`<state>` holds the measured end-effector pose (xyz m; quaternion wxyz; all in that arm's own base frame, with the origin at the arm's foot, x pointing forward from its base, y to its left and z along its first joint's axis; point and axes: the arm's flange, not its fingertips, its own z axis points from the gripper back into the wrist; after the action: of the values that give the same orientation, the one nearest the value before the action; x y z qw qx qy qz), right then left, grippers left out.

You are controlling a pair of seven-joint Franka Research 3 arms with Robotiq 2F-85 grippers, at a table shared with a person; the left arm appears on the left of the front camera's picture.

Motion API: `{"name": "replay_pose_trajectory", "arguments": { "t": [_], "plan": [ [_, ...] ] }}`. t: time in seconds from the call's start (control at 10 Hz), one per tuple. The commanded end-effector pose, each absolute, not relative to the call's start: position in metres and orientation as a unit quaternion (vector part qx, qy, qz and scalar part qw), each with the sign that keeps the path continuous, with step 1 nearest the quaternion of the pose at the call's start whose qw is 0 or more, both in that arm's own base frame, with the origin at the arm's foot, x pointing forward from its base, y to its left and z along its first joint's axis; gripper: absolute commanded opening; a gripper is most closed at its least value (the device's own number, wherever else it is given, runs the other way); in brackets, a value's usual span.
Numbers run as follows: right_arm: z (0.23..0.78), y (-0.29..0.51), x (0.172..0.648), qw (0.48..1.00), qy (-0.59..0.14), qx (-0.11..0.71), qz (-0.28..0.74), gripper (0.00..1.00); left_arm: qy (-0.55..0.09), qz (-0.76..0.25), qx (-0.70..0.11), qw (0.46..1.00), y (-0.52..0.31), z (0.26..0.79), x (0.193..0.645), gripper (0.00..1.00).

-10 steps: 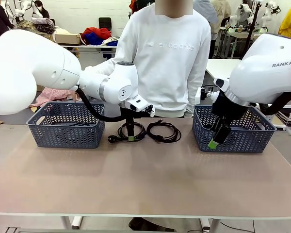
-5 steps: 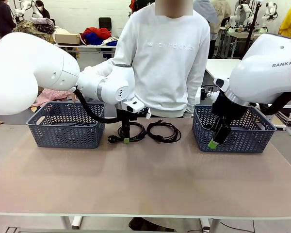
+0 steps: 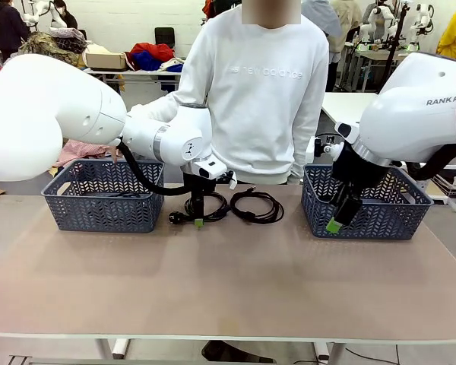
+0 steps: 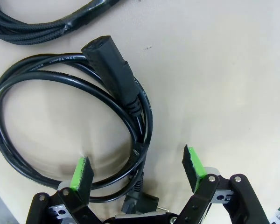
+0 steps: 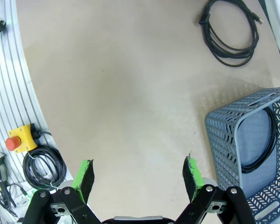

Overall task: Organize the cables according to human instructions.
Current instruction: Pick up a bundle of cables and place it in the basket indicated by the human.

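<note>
Two coiled black cables lie on the table in front of the person: a left coil [image 3: 207, 205] with a chunky plug [image 4: 115, 70] and a right coil [image 3: 257, 205] [image 5: 231, 32]. My left gripper [image 3: 198, 220] [image 4: 136, 163] points straight down at the left coil, open, its green pads [image 4: 81, 170] on either side of the coil's strands [image 4: 136, 151]. I cannot tell whether they touch. My right gripper [image 3: 334, 223] [image 5: 138, 168] hangs open and empty at the front of the right basket. A third cable [image 5: 269, 140] lies inside that basket.
Two grey plastic baskets stand on the table, one at the left [image 3: 102, 205] and one at the right [image 3: 368, 217] [image 5: 233, 140]. The person stands close behind the cables. A yellow emergency-stop box [image 5: 20, 138] lies beyond the table's edge.
My left arm has shifted slightly left and down, bringing its gripper lower over the left coil. The right arm and the cables have not moved.
</note>
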<state>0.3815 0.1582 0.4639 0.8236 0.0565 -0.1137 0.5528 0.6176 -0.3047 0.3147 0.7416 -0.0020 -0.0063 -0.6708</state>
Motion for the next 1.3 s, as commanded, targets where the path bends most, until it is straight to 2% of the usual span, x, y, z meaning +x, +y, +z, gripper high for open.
{"name": "replay_pose_trajectory", "arguments": {
  "t": [0.0,0.5,1.2],
  "plan": [
    [0.465,0.16,0.382,0.824,-0.115,0.053,0.552,1.0,-0.005,-0.673,-0.009,0.74,-0.305,0.315,0.621,1.0],
    [0.465,0.16,0.382,0.824,-0.115,0.053,0.552,1.0,-0.009,-0.702,-0.039,0.711,-0.31,0.308,0.618,1.0],
    [0.465,0.16,0.382,0.824,-0.115,0.053,0.552,1.0,0.012,-0.7,-0.041,0.713,-0.31,0.311,0.603,1.0]
  ]
}}
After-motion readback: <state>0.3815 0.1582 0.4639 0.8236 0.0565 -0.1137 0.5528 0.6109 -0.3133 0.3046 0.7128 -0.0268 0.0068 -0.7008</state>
